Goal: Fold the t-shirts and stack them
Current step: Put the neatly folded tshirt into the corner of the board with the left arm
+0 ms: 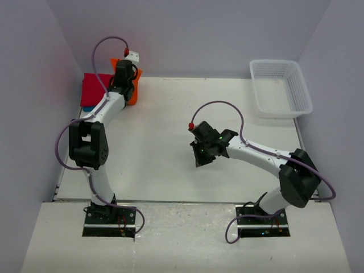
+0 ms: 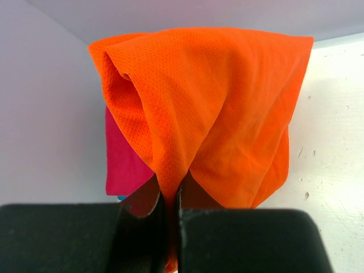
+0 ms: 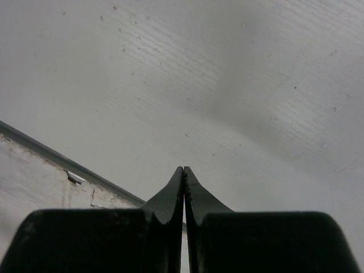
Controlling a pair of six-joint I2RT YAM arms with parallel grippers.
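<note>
The orange t-shirt (image 2: 216, 108) hangs bunched from my left gripper (image 2: 170, 196), whose jaws are shut on a fold of it. In the top view that gripper (image 1: 126, 67) is at the table's far left corner, with the orange t-shirt (image 1: 134, 95) showing around it. The crimson red t-shirt (image 1: 91, 90) lies flat just left of it, also seen behind the orange cloth as the red t-shirt (image 2: 124, 162). A sliver of the blue t-shirt (image 1: 88, 108) shows under the red one. My right gripper (image 1: 200, 154) hovers over mid table, shut and empty, jaws (image 3: 183, 176) pressed together.
A white mesh basket (image 1: 280, 88) stands at the far right of the table. The grey walls close in on the left, back and right. The table's metal edge strip (image 3: 68, 165) shows in the right wrist view.
</note>
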